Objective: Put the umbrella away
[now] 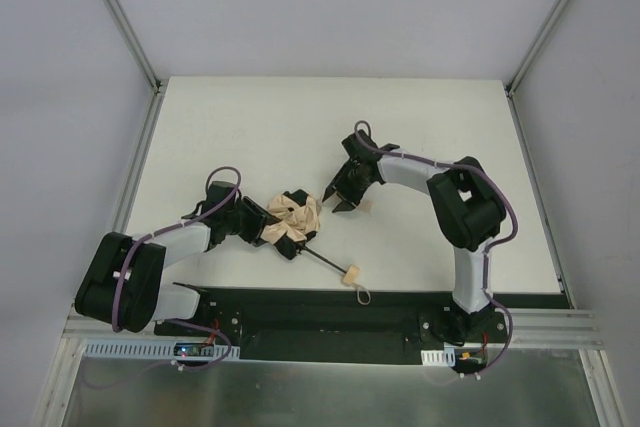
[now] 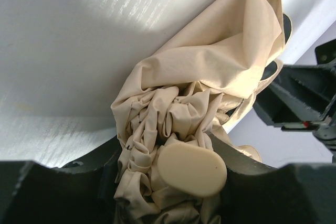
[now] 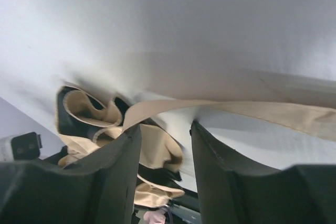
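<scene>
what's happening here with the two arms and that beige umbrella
The left hand is clamped on the bunched beige canopy of the umbrella, which lies collapsed on the table, its handle pointing toward the arm bases. The right hand sits beside it, fingers apart, tips at a beige strap stretched from the canopy. The umbrella isn't wrapped up yet.

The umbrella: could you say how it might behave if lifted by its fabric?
The umbrella fabric is crumpled and loose, so it would probably sag and shift in the left claw. Its thin shaft looks stiff and would likely swing, handle end down.
</scene>
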Controlling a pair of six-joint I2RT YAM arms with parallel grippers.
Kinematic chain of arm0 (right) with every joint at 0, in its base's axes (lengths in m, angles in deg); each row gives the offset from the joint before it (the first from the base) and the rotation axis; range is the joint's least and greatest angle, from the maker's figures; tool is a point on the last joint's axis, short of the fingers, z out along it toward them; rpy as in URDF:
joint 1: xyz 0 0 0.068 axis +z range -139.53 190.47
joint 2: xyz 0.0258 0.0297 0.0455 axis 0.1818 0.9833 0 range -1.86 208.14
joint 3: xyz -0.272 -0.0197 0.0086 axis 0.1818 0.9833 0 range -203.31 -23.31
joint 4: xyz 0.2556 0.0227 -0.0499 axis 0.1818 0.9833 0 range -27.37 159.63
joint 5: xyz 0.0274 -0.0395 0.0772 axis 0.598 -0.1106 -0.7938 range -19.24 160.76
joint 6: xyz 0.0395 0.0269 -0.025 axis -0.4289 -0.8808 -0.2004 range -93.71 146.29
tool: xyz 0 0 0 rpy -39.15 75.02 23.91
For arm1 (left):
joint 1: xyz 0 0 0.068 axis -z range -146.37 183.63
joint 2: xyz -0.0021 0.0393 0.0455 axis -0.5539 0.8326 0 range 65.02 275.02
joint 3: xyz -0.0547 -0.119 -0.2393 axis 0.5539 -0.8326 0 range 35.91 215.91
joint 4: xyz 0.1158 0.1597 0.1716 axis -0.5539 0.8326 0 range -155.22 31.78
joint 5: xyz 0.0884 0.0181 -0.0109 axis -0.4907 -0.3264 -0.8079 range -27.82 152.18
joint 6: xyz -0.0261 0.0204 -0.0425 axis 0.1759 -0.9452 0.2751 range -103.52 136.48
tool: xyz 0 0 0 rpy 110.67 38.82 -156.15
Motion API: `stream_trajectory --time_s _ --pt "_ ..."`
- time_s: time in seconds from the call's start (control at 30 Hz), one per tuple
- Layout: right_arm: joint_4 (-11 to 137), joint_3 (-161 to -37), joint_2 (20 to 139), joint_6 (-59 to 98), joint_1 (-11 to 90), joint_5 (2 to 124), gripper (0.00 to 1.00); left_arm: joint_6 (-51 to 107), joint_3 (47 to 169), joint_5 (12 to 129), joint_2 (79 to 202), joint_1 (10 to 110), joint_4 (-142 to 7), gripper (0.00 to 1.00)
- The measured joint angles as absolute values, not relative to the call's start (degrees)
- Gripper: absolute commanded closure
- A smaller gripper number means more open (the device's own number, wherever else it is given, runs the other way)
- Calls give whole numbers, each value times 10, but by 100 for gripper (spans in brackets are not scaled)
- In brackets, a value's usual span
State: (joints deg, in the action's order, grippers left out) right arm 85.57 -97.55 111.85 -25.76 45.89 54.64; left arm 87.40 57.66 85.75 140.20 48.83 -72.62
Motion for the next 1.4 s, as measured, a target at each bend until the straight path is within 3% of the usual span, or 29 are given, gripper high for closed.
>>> stream_trajectory --time_s 0.07,0.17,0.3,0.43,0.6,0.77,0.93,1.0,1.07,1.23,1.4 --pt "848 -997 1134 -251 458 538 38 874 576 857 1398 491 -725 100" --pt "828 -1002 1134 -236 460 537 33 874 575 857 1396 491 -723 100" --pt "808 -970 1109 -218 467 547 33 874 575 857 1396 491 -722 100" --pt "807 -949 1091 -202 482 570 44 875 575 857 1396 491 -722 100" --pt "798 -904 1057 -189 498 591 44 875 575 858 1396 491 -722 100" --pt "766 -872 1033 -160 501 594 35 875 575 858 1396 491 -722 100" --pt "731 -857 1023 -134 503 588 35 875 575 858 1396 491 -722 100" --pt "726 -862 1024 -126 505 588 42 875 575 858 1396 491 -722 100" --pt "728 -874 1033 -119 506 590 55 875 575 859 1396 491 -722 100" --pt "744 -930 1081 -112 511 609 97 876 575 859 1396 491 -722 100" --pt "757 -965 1115 -107 513 627 100 880 575 860 1395 491 -722 100"
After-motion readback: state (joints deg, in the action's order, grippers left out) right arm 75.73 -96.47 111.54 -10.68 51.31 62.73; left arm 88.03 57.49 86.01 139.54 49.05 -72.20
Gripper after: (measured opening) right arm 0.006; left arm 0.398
